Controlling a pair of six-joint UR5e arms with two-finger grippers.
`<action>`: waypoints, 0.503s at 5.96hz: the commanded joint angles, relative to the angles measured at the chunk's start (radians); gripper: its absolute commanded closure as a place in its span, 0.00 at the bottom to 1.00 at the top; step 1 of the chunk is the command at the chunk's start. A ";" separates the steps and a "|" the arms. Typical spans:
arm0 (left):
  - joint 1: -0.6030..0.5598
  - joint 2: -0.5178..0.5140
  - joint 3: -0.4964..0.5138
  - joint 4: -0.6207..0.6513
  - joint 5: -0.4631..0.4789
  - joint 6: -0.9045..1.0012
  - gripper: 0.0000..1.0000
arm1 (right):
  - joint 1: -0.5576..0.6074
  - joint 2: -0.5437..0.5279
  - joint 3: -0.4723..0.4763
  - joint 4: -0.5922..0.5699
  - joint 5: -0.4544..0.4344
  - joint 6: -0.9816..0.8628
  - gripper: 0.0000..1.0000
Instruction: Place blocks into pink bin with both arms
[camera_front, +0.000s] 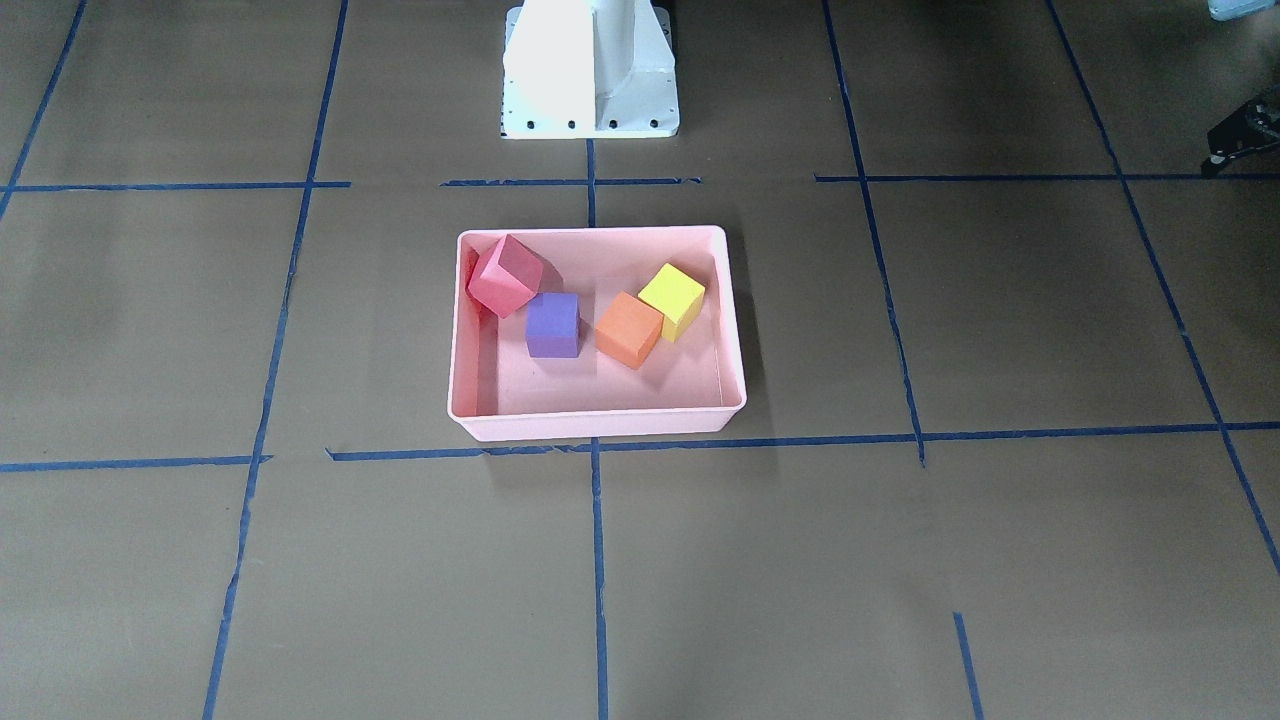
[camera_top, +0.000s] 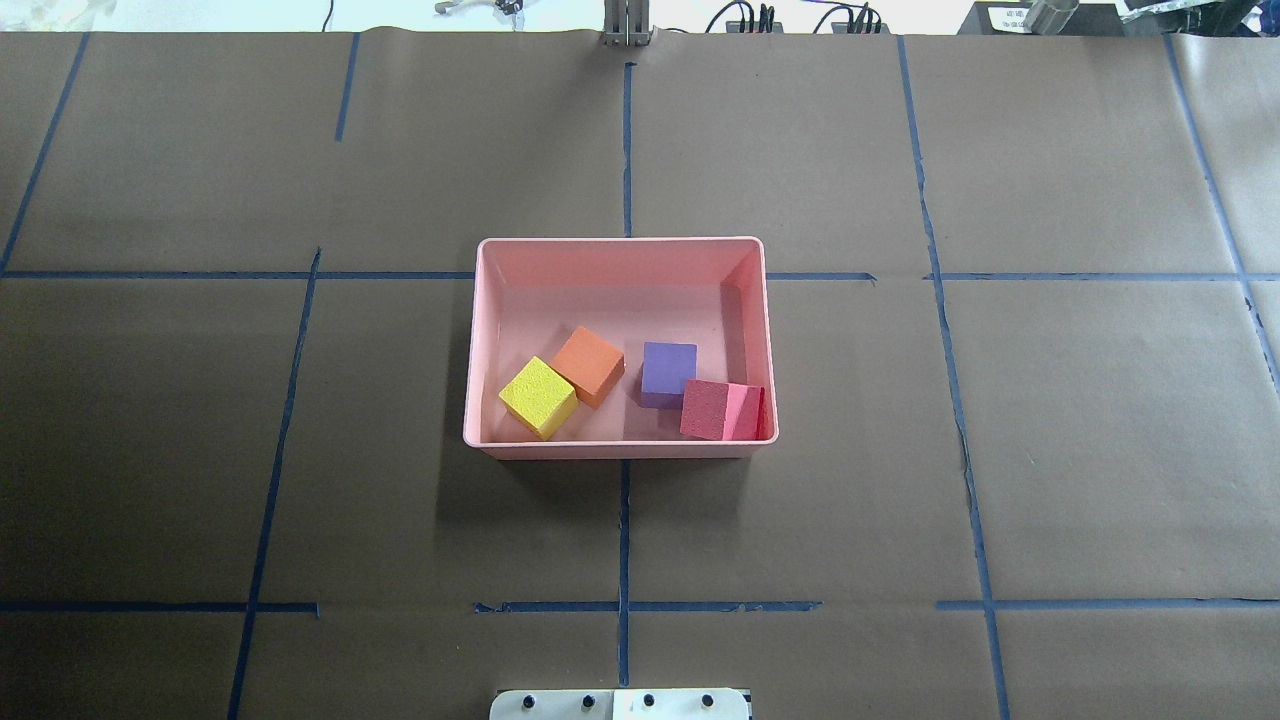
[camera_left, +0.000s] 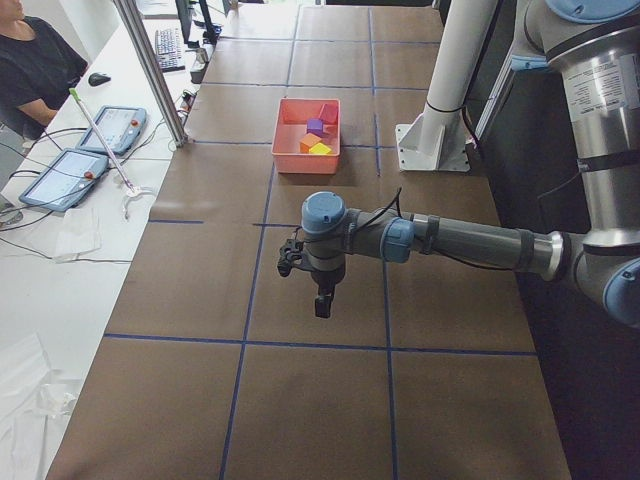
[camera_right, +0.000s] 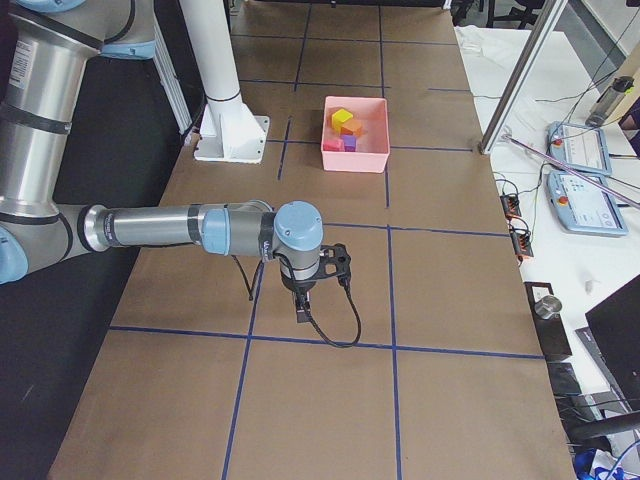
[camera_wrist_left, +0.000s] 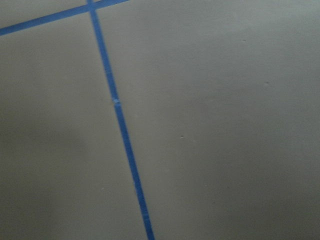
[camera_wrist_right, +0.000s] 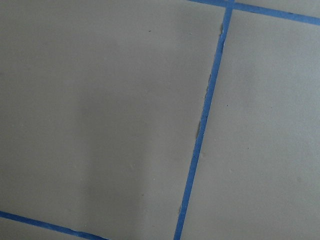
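Note:
The pink bin (camera_top: 620, 241) sits at the table's middle. All four blocks lie inside it, along its robot-side wall: yellow-green (camera_top: 538, 397), orange (camera_top: 590, 365), purple (camera_top: 668, 372), and red-pink (camera_top: 715, 410), which is tilted against the bin's corner. They also show in the front view: red-pink (camera_front: 505, 275), purple (camera_front: 552, 325), orange (camera_front: 630, 328), yellow-green (camera_front: 672, 295). The left gripper (camera_left: 322, 300) hangs over bare table far from the bin, near the table's left end. The right gripper (camera_right: 303, 305) hangs the same way near the right end. I cannot tell whether either is open or shut.
The white pedestal base (camera_front: 590, 70) stands just behind the bin. Blue tape lines (camera_top: 624, 530) grid the brown table cover. An operator (camera_left: 30, 60), tablets (camera_left: 75, 165) and a metal post (camera_left: 150, 70) are along the far side of the table.

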 joint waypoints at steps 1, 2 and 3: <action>-0.087 -0.064 0.008 0.085 -0.034 0.069 0.00 | 0.001 -0.002 -0.008 0.000 -0.006 -0.001 0.00; -0.128 -0.075 0.073 0.081 -0.140 0.069 0.00 | 0.001 -0.017 -0.011 0.008 -0.008 -0.002 0.00; -0.150 -0.146 0.168 0.073 -0.158 0.070 0.00 | 0.001 -0.019 -0.010 0.009 -0.008 -0.002 0.00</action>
